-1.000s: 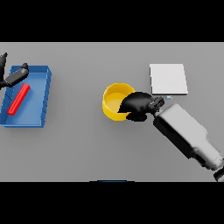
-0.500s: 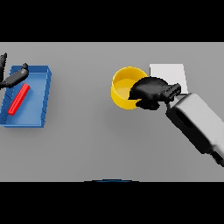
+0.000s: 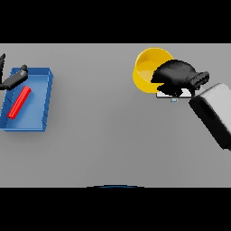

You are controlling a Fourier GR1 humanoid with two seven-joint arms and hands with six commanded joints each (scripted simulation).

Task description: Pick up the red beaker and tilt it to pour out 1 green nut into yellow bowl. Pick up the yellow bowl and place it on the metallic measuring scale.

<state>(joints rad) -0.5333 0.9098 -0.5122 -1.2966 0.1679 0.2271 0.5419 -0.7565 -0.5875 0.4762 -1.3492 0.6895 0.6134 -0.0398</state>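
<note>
Gripping yellow bowl (image 3: 151, 67) by its near rim, right robot hand (image 3: 175, 76) curled round it, over metallic measuring scale (image 3: 173, 95), mostly hidden. Likely light, rigid, smooth; rim pinch could slip. Left robot hand (image 3: 13, 79) by blue tray (image 3: 38, 101), fingers unclear.

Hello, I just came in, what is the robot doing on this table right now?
The right hand grips the round yellow bowl and holds it over the flat metallic scale, which is mostly hidden beneath them. At the far left, the left hand shows at the edge of the blue tray, where the red beaker lies.
</note>
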